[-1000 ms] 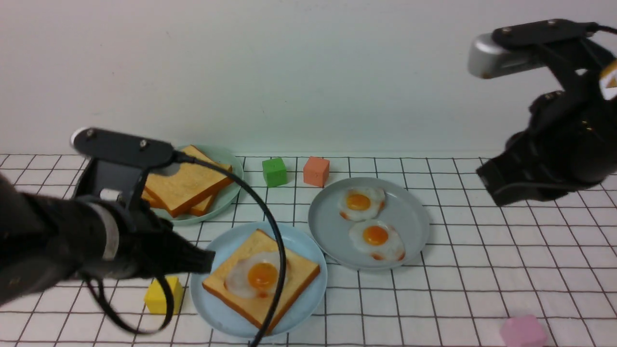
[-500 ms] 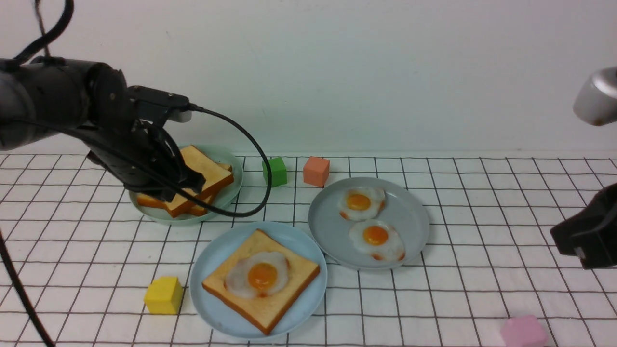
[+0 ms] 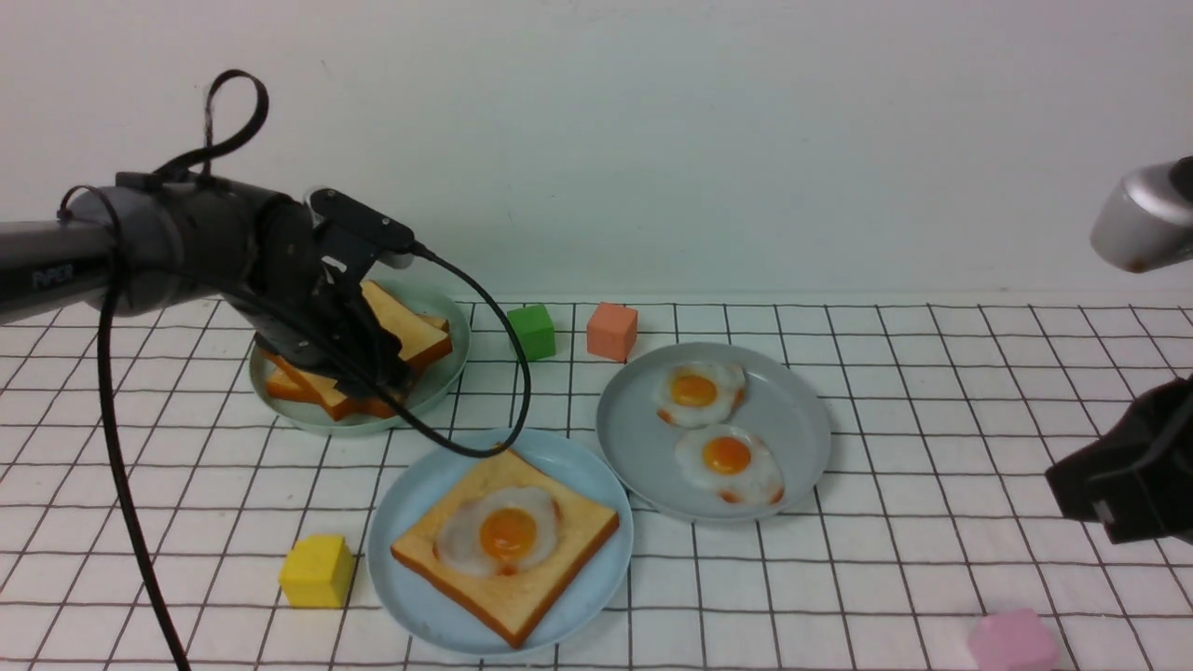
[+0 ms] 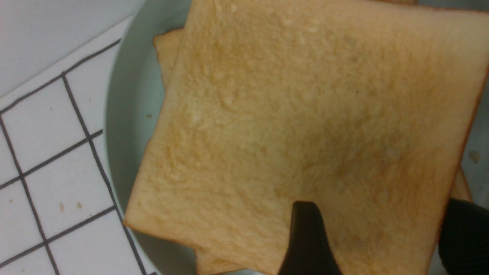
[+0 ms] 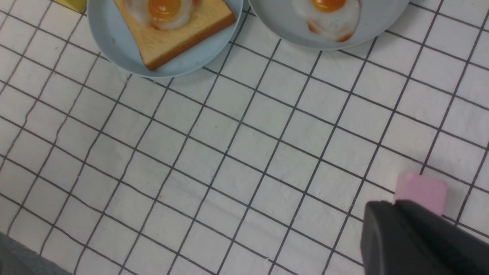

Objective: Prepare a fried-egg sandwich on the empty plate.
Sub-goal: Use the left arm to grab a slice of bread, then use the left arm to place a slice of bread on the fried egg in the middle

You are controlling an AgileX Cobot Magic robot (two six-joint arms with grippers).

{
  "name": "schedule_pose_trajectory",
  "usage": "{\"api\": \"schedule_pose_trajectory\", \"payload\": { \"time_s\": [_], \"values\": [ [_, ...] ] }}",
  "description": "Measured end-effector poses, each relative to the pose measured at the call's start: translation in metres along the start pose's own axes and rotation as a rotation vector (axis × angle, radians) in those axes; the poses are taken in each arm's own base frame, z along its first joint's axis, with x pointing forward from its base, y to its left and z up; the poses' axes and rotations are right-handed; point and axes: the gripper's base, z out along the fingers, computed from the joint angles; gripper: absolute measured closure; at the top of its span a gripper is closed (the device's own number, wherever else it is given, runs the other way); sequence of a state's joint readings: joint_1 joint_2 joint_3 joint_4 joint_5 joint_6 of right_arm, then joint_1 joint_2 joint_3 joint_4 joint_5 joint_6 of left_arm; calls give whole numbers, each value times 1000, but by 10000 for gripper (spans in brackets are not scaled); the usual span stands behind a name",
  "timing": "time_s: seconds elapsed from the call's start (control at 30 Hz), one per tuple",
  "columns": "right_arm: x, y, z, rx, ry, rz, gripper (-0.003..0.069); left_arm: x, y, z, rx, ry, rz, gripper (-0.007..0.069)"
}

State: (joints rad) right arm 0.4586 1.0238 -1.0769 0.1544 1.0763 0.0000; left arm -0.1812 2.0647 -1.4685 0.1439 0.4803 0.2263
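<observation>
Spreading its jaws, your left gripper (image 4: 382, 214) hangs over the pale green plate (image 3: 438, 387), one fingertip above the top toast slice (image 4: 290, 126) and the other beyond its crust. That slice is thick, square and golden, with a finely pitted face and browner edges, and more toast lies under it. On your round, shallow light blue plate (image 3: 596, 596), a toast slice (image 3: 503, 606) carries a glossy fried egg (image 3: 508, 531) with a domed orange yolk. Two more glossy eggs (image 3: 727, 457) lie on the smooth grey plate (image 3: 802, 401). You have a white tabletop (image 3: 895, 578) ruled with dark grid lines, and a plain pale wall (image 3: 652, 140) behind. Compared with a second ago, your left arm has moved back from beside the blue plate to the green one, and your right gripper (image 3: 1090, 499) has shifted farther right; you cannot tell whether its jaws are open or closed. The blue plate's food is unchanged.
</observation>
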Motion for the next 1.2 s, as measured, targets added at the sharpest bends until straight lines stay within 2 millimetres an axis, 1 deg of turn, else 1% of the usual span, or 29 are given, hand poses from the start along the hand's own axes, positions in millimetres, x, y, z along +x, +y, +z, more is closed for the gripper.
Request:
{"api": "schedule_pose_trajectory", "payload": {
  "time_s": [0.13, 0.2, 0.23, 0.27, 0.3, 0.37, 0.4, 0.43, 0.47, 0.5, 0.53, 0.57, 0.6, 0.63, 0.67, 0.73, 0.77, 0.8, 0.83, 0.87, 0.9, 0.93, 0.97, 1.0, 1.03, 1.07, 1.13, 1.17, 1.2],
  "values": [
    [0, 2, 0, -20, -3, 11, 606, 1, 0, 6, -4, 1, 12, 162],
    [0, 3, 0, -33, -3, 18, 604, 1, -1, 8, -3, 2, 11, 195],
    [0, 4, 0, -39, -3, 21, 604, 1, -1, 9, -2, 3, 8, 240],
    [0, 4, 0, -39, -3, 21, 604, 1, -1, 9, -2, 4, 8, 249],
    [0, 4, 0, -42, -3, 23, 603, 0, -1, 9, -1, 4, 8, 324],
    [0, 4, 0, -46, -3, 25, 602, 0, -2, 8, 1, 3, 11, 407],
    [0, 5, 0, -50, -3, 27, 601, -2, -3, 5, 1, 1, 12, 463],
    [0, 5, 0, -51, -3, 27, 600, -2, -3, 5, 1, 0, 11, 472],
    [0, 5, 0, -59, -3, 32, 598, -5, -1, -4, -2, -5, 9, 538],
    [0, 5, 0, -60, -3, 32, 597, -5, -1, -4, -2, -5, 9, 538],
    [0, 6, 0, -62, -2, 33, 596, -7, 0, -15, -5, -10, 5, 564],
    [0, 6, 0, -62, -2, 33, 596, -8, 1, -21, -5, -12, -2, 564],
    [0, 6, 0, -62, -1, 33, 596, -11, 3, -35, -5, -20, -25, 564],
    [0, 6, 0, -62, 0, 33, 595, -15, 5, -55, -1, -31, -52, 563],
    [0, 6, 0, -62, 1, 33, 594, -17, 4, -65, 1, -36, -65, 563],
    [0, 6, 0, -62, 4, 33, 592, -22, -2, -97, 10, -53, -92, 563],
    [0, 6, 0, -62, 4, 33, 590, -23, -9, -109, 22, -54, -105, 563],
    [0, 6, 0, -62, 4, 33, 589, -22, -22, -127, 41, -62, -105, 563],
    [0, 6, 0, -62, 5, 33, 587, -21, -37, -135, 64, -61, -99, 563],
    [1, 6, -1, -62, 4, 33, 586, -15, -54, -144, 91, -48, -89, 563],
    [1, 6, -1, -62, 4, 33, 586, -14, -57, -145, 96, -45, -87, 563],
    [2, 6, -3, -63, 0, 32, 585, -3, -89, -151, 144, -15, -70, 563],
    [2, 6, -4, -64, -4, 25, 586, 6, -103, -150, 163, 11, -59, 563],
    [2, 6, -5, -64, -5, 25, 586, 7, -107, -150, 166, 14, -56, 563],
    [4, 7, -9, -65, -16, 22, 582, 20, -132, -147, 182, 49, -19, 563],
    [4, 7, -9, -65, -17, 22, 582, 22, -135, -146, 183, 51, -19, 563],
    [7, 8, -17, -67, -42, 18, 578, 32, -160, -139, 168, 56, 48, 563],
    [7, 8, -17, -67, -42, 18, 578, 32, -161, -138, 171, 55, 46, 563],
    [8, 8, -21, -68, -56, 16, 577, 33, -167, -135, 159, 52, 60, 563]
  ]
}}
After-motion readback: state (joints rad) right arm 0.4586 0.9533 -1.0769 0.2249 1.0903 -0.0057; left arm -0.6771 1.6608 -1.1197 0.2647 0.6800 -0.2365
